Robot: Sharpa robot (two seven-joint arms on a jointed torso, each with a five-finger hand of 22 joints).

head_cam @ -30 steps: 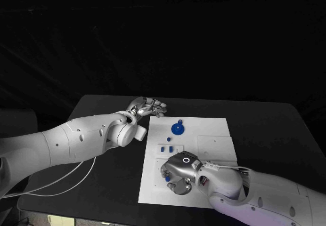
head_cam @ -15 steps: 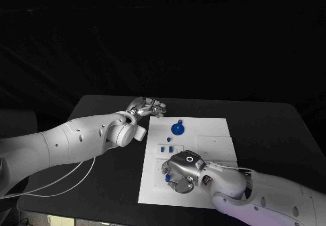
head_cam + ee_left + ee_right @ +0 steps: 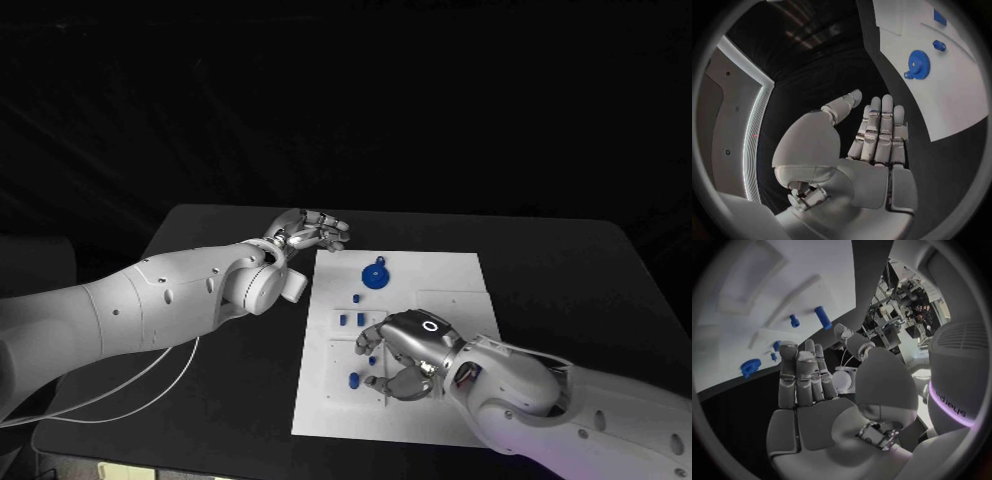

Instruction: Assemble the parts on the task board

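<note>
1. Black bench (image 3: 577, 270); white task board (image 3: 447, 275) laid mid-bench, long side running from near edge toward far edge.
2. Left arm along the bench's left side; left hand (image 3: 310, 230) parked just off the board's far-left corner, over bare bench. Fingers (image 3: 882, 125) straight and side by side in the wrist view, holding nothing.
3. Right arm in from the near-right corner; right hand (image 3: 407, 355) above the near half of the board. Fingers (image 3: 798, 375) extended, palm bare, nothing held.
4. Blue gear (image 3: 376, 273) flat on the board's far portion, well apart from the right hand. Seated on a peg or merely lying there: cannot tell.
5. Blue pegs (image 3: 351, 319) mid-board near its left edge; small blue part (image 3: 356, 380) near the board's near-left area, just beside the right hand's fingers. One more small blue piece (image 3: 356, 297) between gear and pegs.
6. Step judged: release and retreat, right hand drawing off the peg just set; several pegs already in the plates.
7. Next move judged: lift the right hand clear of the placed peg, toward the board's right side, keep neighbouring pegs undisturbed.
</note>
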